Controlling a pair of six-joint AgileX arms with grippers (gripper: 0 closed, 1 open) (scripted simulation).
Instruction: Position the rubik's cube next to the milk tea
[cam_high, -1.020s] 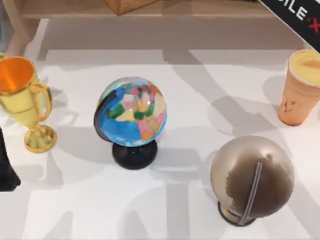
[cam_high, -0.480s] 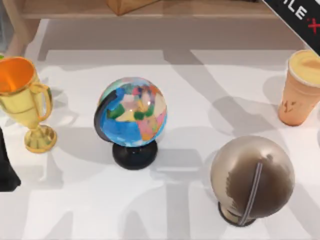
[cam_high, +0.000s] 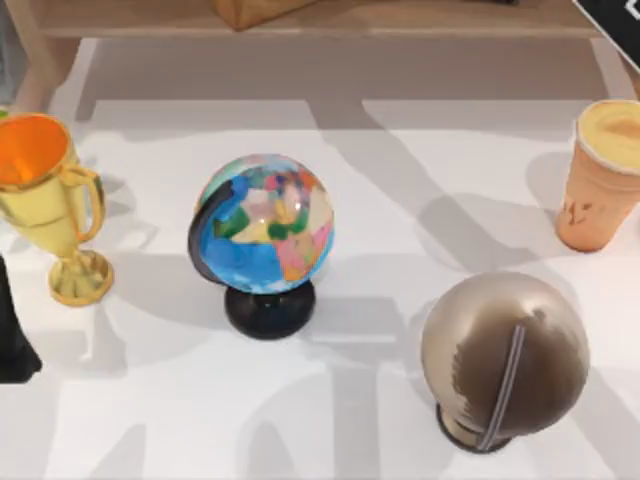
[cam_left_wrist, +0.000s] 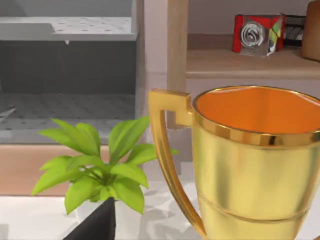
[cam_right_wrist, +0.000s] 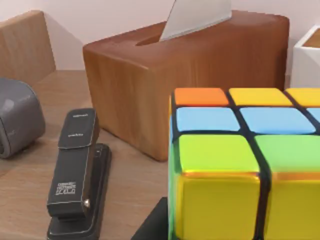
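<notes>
The rubik's cube (cam_right_wrist: 240, 165) looms close in the right wrist view, with orange, yellow, blue and green squares in a black grid. It rests on a wooden shelf beside a brown tissue box (cam_right_wrist: 185, 70). A dark part of my right gripper (cam_right_wrist: 150, 227) shows just under the cube's near corner, and whether it holds the cube I cannot tell. The milk tea (cam_high: 605, 175), a tan cup with a creamy top, stands at the table's far right. My right arm (cam_high: 615, 18) crosses the top view's upper right corner. My left gripper (cam_high: 12, 335) is parked at the left edge.
A gold trophy (cam_high: 45, 200) stands at the left. A coloured globe (cam_high: 263, 225) is in the middle, and a bronze globe (cam_high: 503, 355) at the front right below the milk tea. A black stapler (cam_right_wrist: 77, 170) lies on the shelf. A green plant (cam_left_wrist: 95, 170) is beside the trophy.
My right arm has drawn back toward the upper right corner of the top view, so less of it shows. Nothing on the table has moved.
</notes>
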